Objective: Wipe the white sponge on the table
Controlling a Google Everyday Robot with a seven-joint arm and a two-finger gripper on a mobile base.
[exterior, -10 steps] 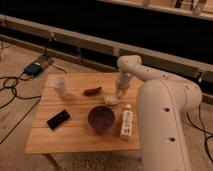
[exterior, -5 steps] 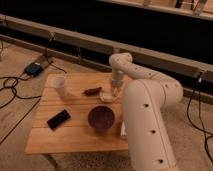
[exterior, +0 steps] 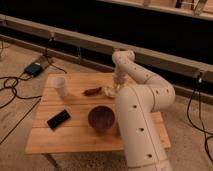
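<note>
Closest to the camera was the robot's big white arm [exterior: 140, 125], bending up and over the right side of the tabletop [exterior: 75, 135] and hiding a good chunk of it. Just left of it sat the purple bowl [exterior: 101, 118]; its inside looked dark and, as far as I could tell, held nothing. A black phone-like slab [exterior: 58, 119] lay on the left front of the slats.

Further back, the gripper [exterior: 116, 89] was down low at the tabletop's middle-rear, fingers pressed together on the white sponge [exterior: 110, 92], which peeked out as a pale lump right at the wood surface. Touching or just beside it on the left was a small brownish-red object [exterior: 92, 91], hard to identify. A white cup [exterior: 60, 86] stood toward the back-left corner; couldn't see into it.

My read: the wiping step was under way, sponge down on the wood. The next move probably was to let go of the sponge, without shoving that reddish thing or clipping the bowl.
</note>
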